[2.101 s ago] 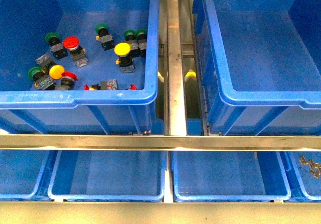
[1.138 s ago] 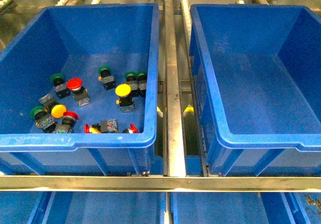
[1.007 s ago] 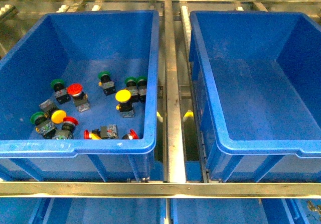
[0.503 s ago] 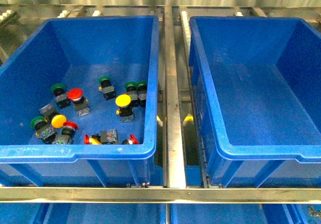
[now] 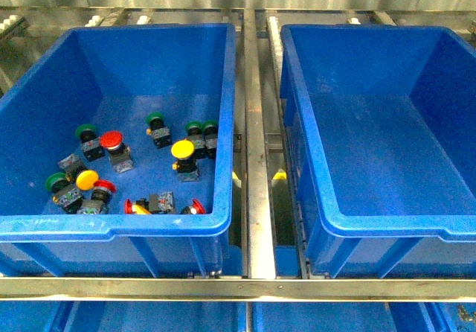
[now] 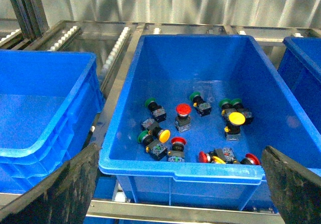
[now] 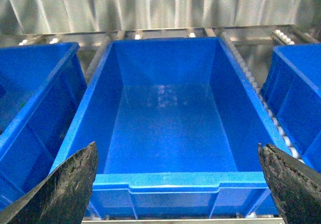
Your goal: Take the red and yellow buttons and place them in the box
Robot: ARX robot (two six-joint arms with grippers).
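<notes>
Red and yellow buttons (image 5: 182,149), domed, blocky

The front view looks steeply down from between the arms onto two deep bins side by side, the button bin (image 5: 111,224) left and the empty box (image 5: 387,228) right of a metal rail (image 5: 254,161). The left wrist view faces the button bin at a shallower slant from farther back, and the right wrist view faces the box likewise. Each wrist view shares its bin with the front view.
</notes>
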